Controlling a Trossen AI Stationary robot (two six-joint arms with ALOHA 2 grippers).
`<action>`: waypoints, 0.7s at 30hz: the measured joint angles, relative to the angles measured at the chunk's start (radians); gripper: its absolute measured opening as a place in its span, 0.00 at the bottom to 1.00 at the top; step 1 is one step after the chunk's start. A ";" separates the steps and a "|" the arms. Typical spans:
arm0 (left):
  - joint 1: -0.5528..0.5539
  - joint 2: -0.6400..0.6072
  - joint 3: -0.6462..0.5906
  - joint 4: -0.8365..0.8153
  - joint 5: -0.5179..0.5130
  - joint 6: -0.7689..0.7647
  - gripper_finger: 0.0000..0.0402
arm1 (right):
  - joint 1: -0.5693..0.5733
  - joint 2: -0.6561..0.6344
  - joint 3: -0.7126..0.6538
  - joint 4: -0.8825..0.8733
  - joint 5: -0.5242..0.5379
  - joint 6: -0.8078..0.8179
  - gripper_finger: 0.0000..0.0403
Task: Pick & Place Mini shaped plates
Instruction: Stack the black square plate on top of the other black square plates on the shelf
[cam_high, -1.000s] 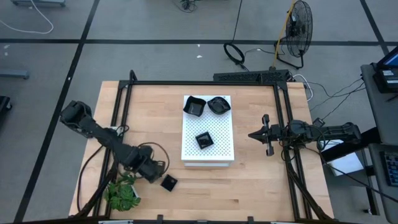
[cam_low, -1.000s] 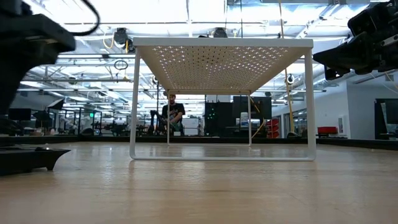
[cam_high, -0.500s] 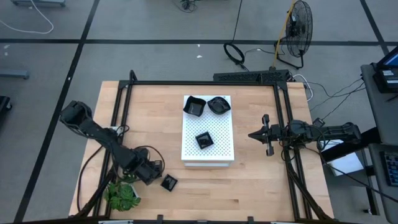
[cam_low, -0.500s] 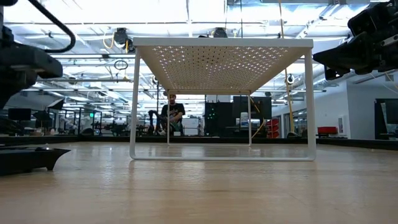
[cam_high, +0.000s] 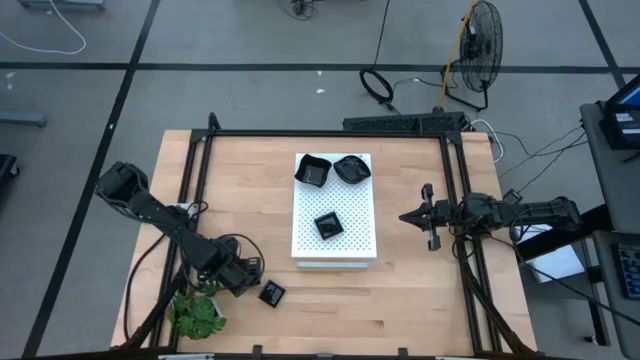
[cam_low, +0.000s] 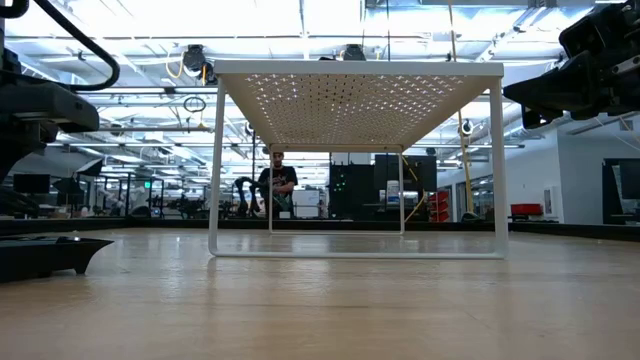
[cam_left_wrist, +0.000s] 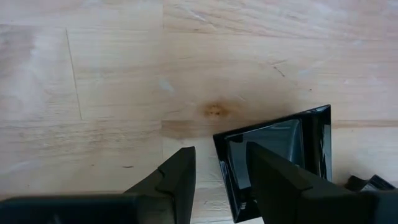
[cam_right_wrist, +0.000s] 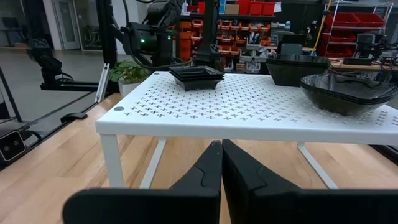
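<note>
Plate (cam_left_wrist: 277, 155), a small black square one, lies on the table (cam_high: 420, 290) just past the left gripper (cam_high: 252, 284), whose fingers stand apart, one over its rim. That gripper has crept closer within the last second, so a grasp looks imminent. Three plates already sit on the board (cam_high: 350, 235). The right gripper (cam_high: 408, 216) waits beside it, fingers together.

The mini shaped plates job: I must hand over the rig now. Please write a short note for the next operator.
Left gripper: open, fingers straddling one rim of the square plate on the table's near-left part, not yet gripped.
Right gripper: shut, empty, waiting right of the white board.
Done: three plates on the board, a square one and a rounded one at the far end, a small square one mid-board.
Left: grip the table plate and place it on the board.
</note>
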 joint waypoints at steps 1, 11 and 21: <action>0.000 0.000 0.000 0.002 0.001 0.004 0.36 | 0.000 0.000 0.000 0.000 0.000 0.000 0.00; 0.000 0.000 0.000 0.005 -0.012 0.016 0.04 | 0.000 0.000 0.000 0.000 0.000 0.000 0.00; 0.034 -0.029 0.019 -0.020 -0.191 0.188 0.01 | 0.000 0.000 0.000 0.000 0.000 0.000 0.00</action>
